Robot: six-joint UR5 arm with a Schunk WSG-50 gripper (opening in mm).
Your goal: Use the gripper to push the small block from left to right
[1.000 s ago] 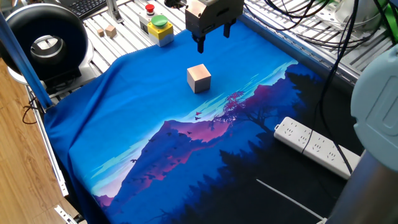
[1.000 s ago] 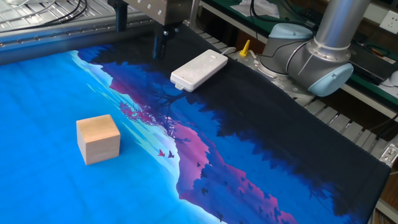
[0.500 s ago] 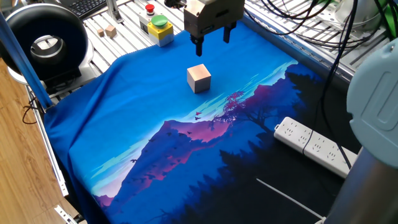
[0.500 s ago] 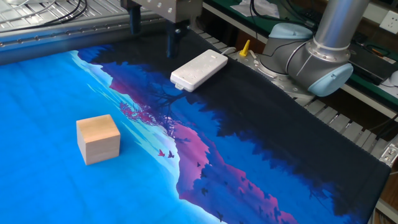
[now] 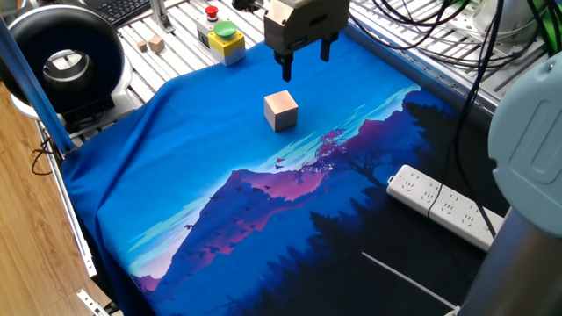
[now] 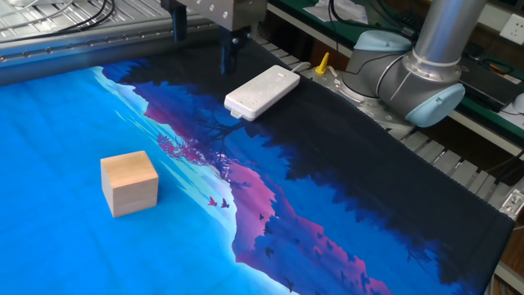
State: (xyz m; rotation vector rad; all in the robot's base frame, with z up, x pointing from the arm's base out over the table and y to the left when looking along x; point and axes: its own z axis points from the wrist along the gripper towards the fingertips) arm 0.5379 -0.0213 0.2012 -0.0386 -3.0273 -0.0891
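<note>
The small block (image 5: 281, 111) is a light tan wooden cube standing on the blue part of the printed cloth (image 5: 219, 175). It also shows in the other fixed view (image 6: 128, 183) at the lower left. The gripper (image 5: 306, 58) hangs above the cloth's far edge, behind the block and apart from it. Its two dark fingers are spread and nothing is between them. In the other fixed view the gripper (image 6: 202, 41) is at the top, far from the block, near the white power strip.
A white power strip (image 5: 443, 204) lies on the dark part of the cloth, also seen in the other fixed view (image 6: 262, 90). A yellow button box (image 5: 222, 37) and two tiny wooden cubes (image 5: 156, 43) sit at the back. The arm's base (image 6: 426, 74) stands at the right.
The gripper has shifted a little sideways along the cloth's far edge, towards the power strip side. The block has not moved.
</note>
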